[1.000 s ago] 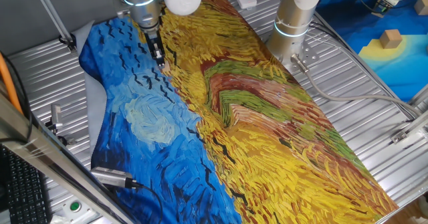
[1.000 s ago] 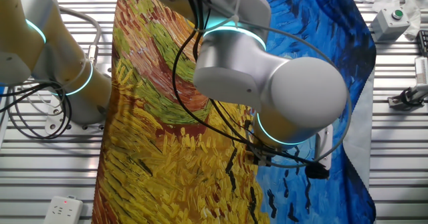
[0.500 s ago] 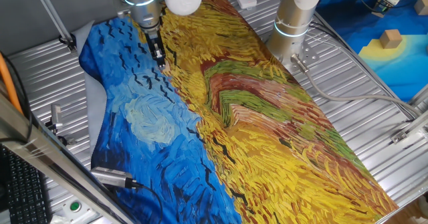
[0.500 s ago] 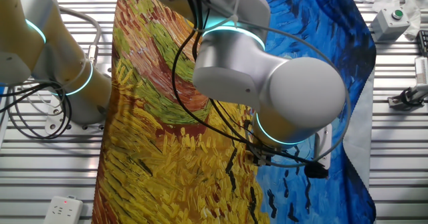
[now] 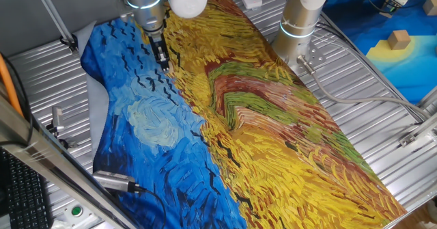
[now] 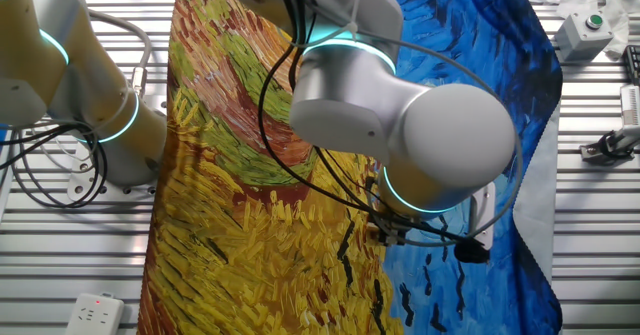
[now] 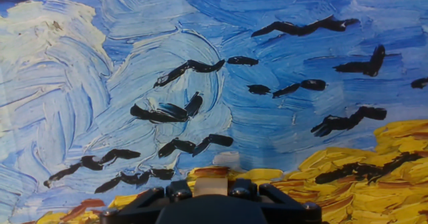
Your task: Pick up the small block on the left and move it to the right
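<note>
gripper (image 7: 212,184) cropped by hand view's bottom edge, small block (image 7: 211,172) mostly hidden between fingers

The cloth (image 5: 225,113) is painted in thick strokes — swirling blue with black bird marks on one side, yellow, green and rust on the other. The arm (image 6: 400,125) is silver-grey with cyan rings.

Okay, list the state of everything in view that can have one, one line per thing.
end effector: low over the cloth, apparently shut on the small block
small block: between the fingers, right by the cloth; whether it touches is unclear
painted cloth: spread over the table, rumpled at its blue edge
wooden block: resting on the far blue mat, untouched
</note>
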Controlling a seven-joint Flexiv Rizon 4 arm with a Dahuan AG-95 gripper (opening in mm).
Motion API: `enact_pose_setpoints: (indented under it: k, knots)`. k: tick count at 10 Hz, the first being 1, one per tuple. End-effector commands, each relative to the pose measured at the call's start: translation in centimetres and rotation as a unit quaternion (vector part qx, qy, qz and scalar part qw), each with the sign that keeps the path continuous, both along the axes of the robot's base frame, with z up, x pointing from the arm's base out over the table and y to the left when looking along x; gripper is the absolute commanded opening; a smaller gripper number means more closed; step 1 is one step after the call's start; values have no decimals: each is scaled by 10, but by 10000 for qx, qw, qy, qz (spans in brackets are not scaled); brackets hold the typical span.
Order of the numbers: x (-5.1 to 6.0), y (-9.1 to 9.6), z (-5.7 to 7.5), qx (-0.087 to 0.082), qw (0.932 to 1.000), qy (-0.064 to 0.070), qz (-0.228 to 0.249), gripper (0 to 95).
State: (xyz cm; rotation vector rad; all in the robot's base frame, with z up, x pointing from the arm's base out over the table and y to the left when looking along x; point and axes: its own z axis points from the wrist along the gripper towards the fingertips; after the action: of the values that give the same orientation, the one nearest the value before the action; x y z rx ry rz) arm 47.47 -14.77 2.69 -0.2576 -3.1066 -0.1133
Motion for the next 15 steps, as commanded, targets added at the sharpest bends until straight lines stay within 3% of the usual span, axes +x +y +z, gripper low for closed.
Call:
enact_pose_setpoints:
  k: [1, 3, 4, 11, 12, 15]
  knots:
    - [-2, 0, -2, -12, 10000, 9, -8, 380]
    - [-3, 1, -2, -10, 10000, 34, -31, 380]
    - [-5, 2, -3, -8, 10000, 47, -57, 190]
    - [-10, 3, -6, -32, 9999, 88, -98, 190]
    - [-10, 3, -5, -30, 9999, 83, -81, 0]
    - [-7, -1, 9, 67, 9999, 121, -23, 0]
